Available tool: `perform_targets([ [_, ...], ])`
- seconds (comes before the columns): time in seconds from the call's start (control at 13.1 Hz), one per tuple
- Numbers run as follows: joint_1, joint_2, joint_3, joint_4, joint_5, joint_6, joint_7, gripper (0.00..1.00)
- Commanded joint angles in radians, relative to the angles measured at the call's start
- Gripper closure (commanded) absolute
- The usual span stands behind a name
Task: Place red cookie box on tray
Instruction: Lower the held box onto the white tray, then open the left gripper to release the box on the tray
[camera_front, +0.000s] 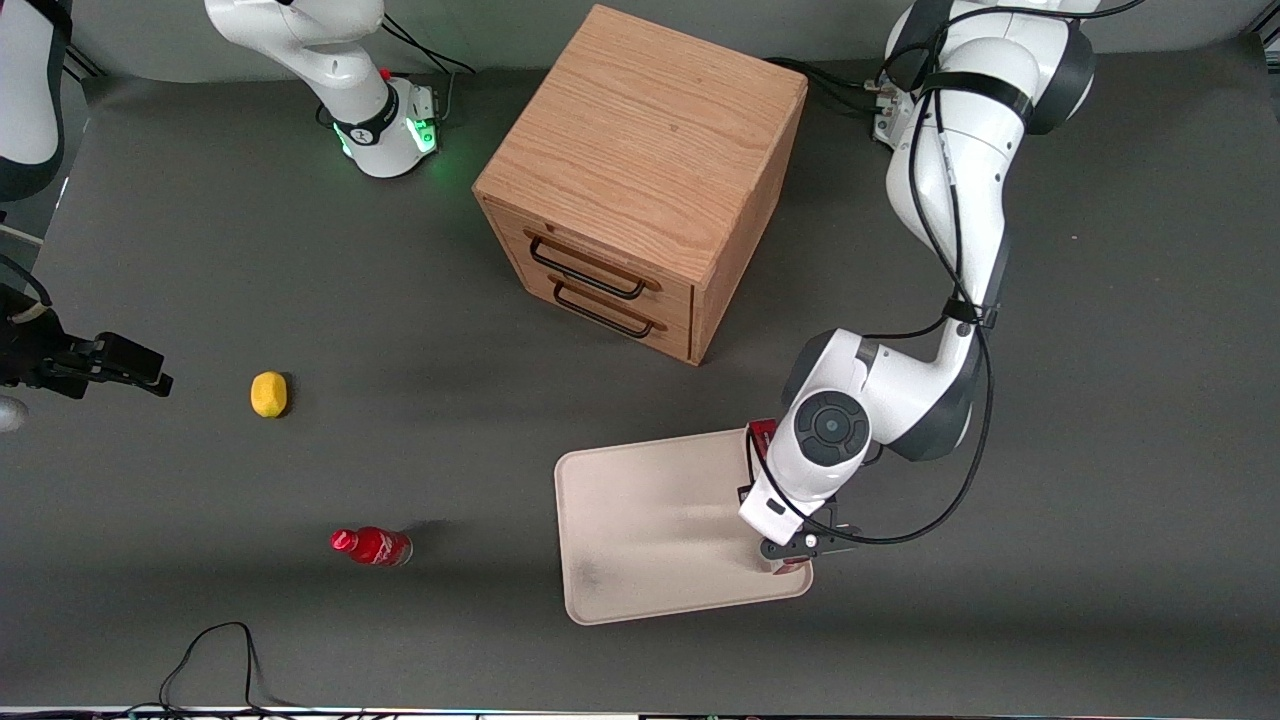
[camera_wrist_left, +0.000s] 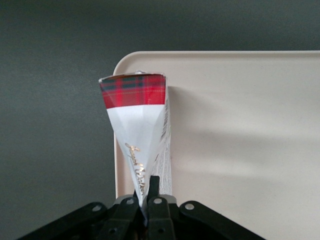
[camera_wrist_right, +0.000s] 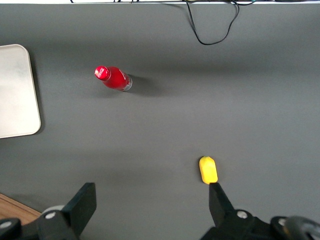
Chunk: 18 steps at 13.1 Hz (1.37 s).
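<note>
- The dark grey surface (camera_front: 1100, 450) is laid with matte sheeting; a wooden drawer cabinet (camera_front: 640, 180) stands on it toward the edge farthest from the front camera, roughly midway along.
- The tray (camera_front: 640, 530) lies flat, nearer the front camera than the cabinet, with a dark smudge (camera_front: 588, 575) by the corner closest to that camera on the parked arm's side.
- The end effector (camera_front: 790, 550) hangs over the tray's edge at the working arm's end, close to the corner nearest the front camera.
- Its fingers are clamped together on the red cookie box (camera_wrist_left: 139, 132), pinching it near the middle of its length; the wrist view shows the carton held lengthwise along the tray's side, tartan end toward the front camera, just inside the tray's rim by a rounded corner.
- From the front only slivers of red show around the wrist, so I cannot tell whether the carton is touching the tray yet.
- To my eye the step in hand is the set-down. It would go better with the box brought a little inward from the rim, since this close to the edge it could tip out over the lip.
- Being thin and held on edge, it will likely fall flat on release; lowering until it touches, then letting go gently, should keep it on the tray.
- A small red bottle (camera_front: 372, 546) and a yellow object (camera_front: 268, 393) lie toward the parked arm's end, well apart from the tray.
</note>
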Motion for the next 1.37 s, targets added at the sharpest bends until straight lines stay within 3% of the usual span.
perform_targets([
  [0.0, 0.000, -0.010, 0.000, -0.013, 0.033, 0.011, -0.012, 0.45],
  [0.08, 0.000, -0.012, 0.000, -0.013, 0.050, 0.011, -0.017, 0.26],
  [0.15, 0.000, -0.013, 0.000, -0.017, 0.054, 0.011, -0.022, 0.00],
  [0.53, -0.002, -0.030, 0.000, -0.016, 0.056, -0.015, -0.028, 0.00],
  [0.69, -0.002, -0.074, -0.002, -0.004, 0.048, -0.108, -0.028, 0.00],
  [0.91, -0.002, -0.179, -0.006, 0.031, 0.041, -0.309, -0.029, 0.00],
  [1.29, 0.044, -0.422, -0.011, 0.010, 0.036, -0.501, -0.014, 0.00],
])
